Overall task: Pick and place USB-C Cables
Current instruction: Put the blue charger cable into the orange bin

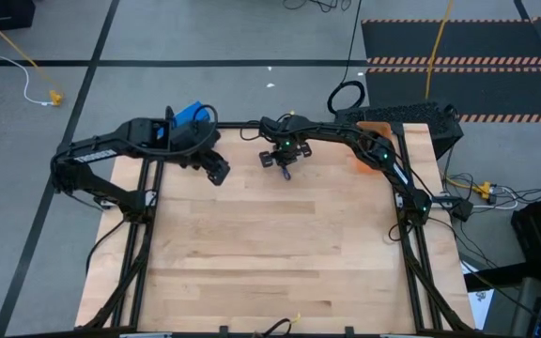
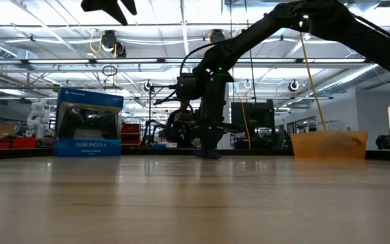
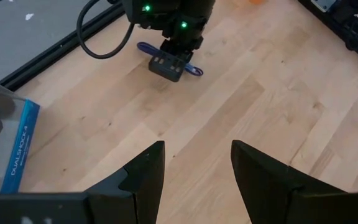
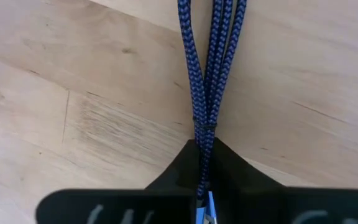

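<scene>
The purple-blue USB-C cable (image 4: pixel 207 62) is a folded braided bundle that lies on the wooden table near its far edge, at the middle. My right gripper (image 1: pixel 285 172) stands down on it, shut on the bundle; it also shows in the low view (image 2: pixel 208 150) and the left wrist view (image 3: pixel 168 65). My left gripper (image 3: pixel 197 163) is open and empty. It hangs above the table to the left of the right gripper (image 1: pixel 219 174). The two black cables are out of view. My right gripper pinches the bundle's strands (image 4: pixel 205 132) between its two fingers. The fingers come from above, pointing down. Ends of the bundle (image 3: pixel 194 70) stick out on either side of the fingers. The bundle lies on the table.
A blue DualShock 4 box (image 1: pixel 188 115) stands at the far left edge (image 2: pixel 89 122). An orange container (image 1: pixel 369 152) stands at the far right (image 2: pixel 329 144). A large black cable loop (image 1: pixel 346 97) lies beyond the far edge. Bare wood (image 1: pixel 280 253) fills the near half of the table.
</scene>
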